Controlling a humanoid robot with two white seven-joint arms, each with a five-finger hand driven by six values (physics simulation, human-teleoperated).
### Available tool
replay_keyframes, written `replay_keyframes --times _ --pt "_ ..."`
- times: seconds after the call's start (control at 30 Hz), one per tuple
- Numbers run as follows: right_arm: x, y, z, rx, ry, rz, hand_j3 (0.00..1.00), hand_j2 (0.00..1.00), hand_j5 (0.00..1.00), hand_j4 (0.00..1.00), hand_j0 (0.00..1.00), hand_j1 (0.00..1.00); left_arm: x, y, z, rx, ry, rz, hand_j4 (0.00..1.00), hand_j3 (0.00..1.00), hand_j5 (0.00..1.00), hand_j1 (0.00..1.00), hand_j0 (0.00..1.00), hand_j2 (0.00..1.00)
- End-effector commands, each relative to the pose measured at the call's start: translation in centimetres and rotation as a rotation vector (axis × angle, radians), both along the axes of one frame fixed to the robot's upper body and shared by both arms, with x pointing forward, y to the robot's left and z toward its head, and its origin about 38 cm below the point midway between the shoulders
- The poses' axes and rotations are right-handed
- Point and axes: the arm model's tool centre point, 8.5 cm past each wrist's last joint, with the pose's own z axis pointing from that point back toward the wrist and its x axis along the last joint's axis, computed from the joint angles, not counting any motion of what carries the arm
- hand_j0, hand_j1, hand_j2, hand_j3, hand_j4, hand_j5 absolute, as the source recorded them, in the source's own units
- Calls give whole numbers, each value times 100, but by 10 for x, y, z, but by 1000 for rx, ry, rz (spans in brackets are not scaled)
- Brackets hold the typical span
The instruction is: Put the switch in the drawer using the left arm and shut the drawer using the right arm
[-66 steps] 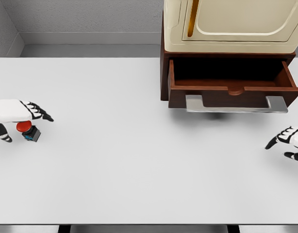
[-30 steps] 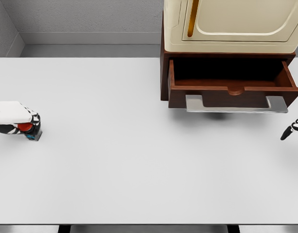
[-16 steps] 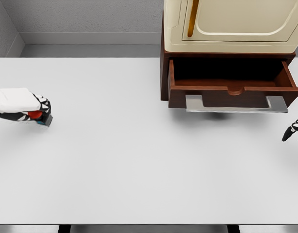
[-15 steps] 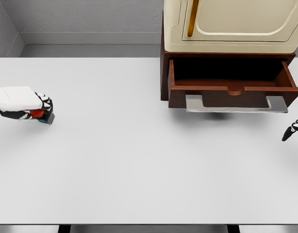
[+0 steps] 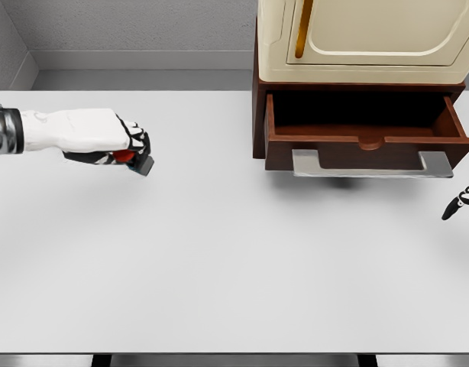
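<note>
My left hand (image 5: 124, 149) is shut on the switch (image 5: 137, 160), a small dark box with a red button, and holds it above the table's left half. The brown drawer (image 5: 364, 134) stands pulled out at the upper right under a cream cabinet (image 5: 368, 38), its inside dark, and a grey handle (image 5: 372, 164) runs across its front. The switch is well to the left of the drawer. Only the fingertips of my right hand (image 5: 464, 206) show at the right edge, below and right of the handle, spread and holding nothing.
The white table (image 5: 219, 252) fills most of the view. A grey wall (image 5: 135, 30) runs behind it. The cabinet and drawer body rise from the table at the back right.
My left hand closed on the switch, lifted it off the table and carried it right and up toward the drawer. My right hand drew back to the right edge.
</note>
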Motion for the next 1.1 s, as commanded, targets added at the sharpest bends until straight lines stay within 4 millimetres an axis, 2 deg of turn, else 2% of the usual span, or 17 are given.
replay_keyframes --times 0.0,0.27,0.53,0.73,0.77,0.9,1.07 --pt "0 0 1 6 1 -2 59 59 59 59 59 59 1 -18 1 -53 10 -33 36 36 36 36 36 36" --pt "0 0 0 6 2 -2 59 59 59 59 59 59 8 -52 27 -141 -24 -105 36 36 36 36 36 36" --pt "-3 0 -5 6 21 -4 59 59 59 59 59 59 9 -66 40 -208 -19 -140 35 35 35 35 35 35" --pt "-5 -1 -8 7 32 -7 59 59 59 59 59 59 10 -86 67 -280 -43 -194 35 35 35 35 35 35" --pt "-4 -3 -4 3 20 -11 59 59 59 59 59 59 11 -94 68 -292 -42 -206 35 35 35 35 35 35" --pt "-6 -2 -10 10 33 -12 59 59 59 59 59 59 8 -126 72 -336 -42 -275 36 36 36 36 36 36" --pt "-8 -3 -12 11 41 -14 59 59 59 59 59 59 7 -153 80 -372 -47 -327 36 36 36 36 36 36"
